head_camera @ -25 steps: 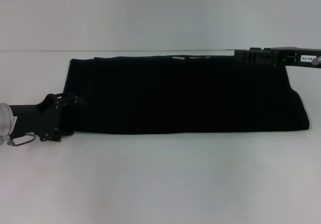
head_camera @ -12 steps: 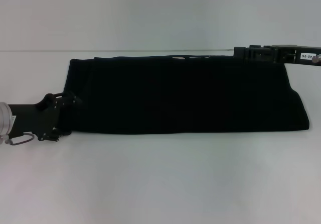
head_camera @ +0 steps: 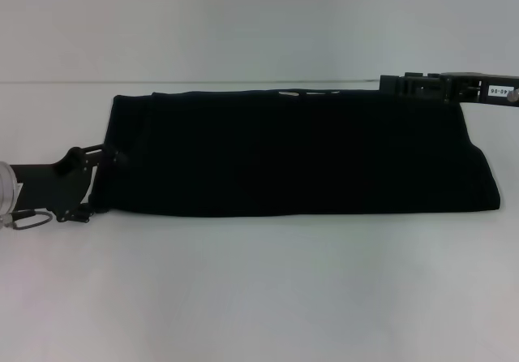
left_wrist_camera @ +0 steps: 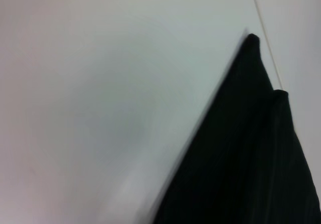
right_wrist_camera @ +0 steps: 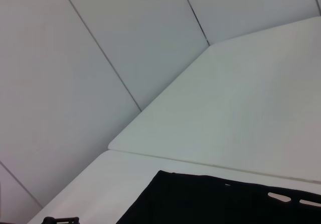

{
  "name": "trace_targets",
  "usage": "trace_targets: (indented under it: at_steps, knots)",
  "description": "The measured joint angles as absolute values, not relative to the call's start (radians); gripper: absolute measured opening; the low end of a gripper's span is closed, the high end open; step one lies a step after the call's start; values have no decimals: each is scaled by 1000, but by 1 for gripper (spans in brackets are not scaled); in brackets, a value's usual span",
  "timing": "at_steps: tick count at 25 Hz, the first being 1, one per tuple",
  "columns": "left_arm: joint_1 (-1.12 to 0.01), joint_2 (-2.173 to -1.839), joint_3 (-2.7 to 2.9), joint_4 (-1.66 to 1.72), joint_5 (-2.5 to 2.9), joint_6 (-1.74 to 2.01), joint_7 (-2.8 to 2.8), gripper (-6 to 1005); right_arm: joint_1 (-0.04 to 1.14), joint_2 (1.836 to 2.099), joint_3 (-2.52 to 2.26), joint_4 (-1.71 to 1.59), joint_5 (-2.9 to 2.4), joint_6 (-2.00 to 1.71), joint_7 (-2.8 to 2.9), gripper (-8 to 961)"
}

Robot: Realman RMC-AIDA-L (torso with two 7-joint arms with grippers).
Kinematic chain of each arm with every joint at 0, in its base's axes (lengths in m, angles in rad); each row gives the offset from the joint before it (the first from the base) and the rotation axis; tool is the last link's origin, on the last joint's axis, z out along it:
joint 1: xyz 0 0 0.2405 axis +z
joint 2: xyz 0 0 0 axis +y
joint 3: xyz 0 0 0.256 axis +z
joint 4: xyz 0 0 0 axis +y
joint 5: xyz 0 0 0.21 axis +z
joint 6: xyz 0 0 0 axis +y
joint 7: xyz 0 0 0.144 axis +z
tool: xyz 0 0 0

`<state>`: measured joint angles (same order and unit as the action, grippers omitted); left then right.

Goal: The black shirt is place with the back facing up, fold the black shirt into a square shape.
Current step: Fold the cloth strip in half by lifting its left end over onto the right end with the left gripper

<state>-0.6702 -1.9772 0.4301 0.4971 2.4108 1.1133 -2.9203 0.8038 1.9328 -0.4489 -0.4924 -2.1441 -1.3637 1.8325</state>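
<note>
The black shirt lies flat on the white table, folded into a long band running left to right. My left gripper is at the shirt's near left corner, low over the table, with its tips against the black cloth. My right gripper is at the shirt's far edge towards the right, level with the neckline. The left wrist view shows a pointed corner of the shirt on the table. The right wrist view shows the shirt's far edge with its pale neck label.
The white table top goes on beyond a seam just behind the shirt. The right wrist view shows a seam in the table top and a bit of the left gripper far off.
My left gripper has slid a little to the left, still at the shirt's near left corner. The right arm and the shirt have hardly moved.
</note>
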Motion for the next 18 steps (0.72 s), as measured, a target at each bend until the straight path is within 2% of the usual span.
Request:
trace_targets:
  at_steps: [18]
  knots:
    - [-681, -1976, 432, 493, 2405, 1122, -2819, 923, 802, 1934, -449, -492, -2145, -1364, 1832, 835]
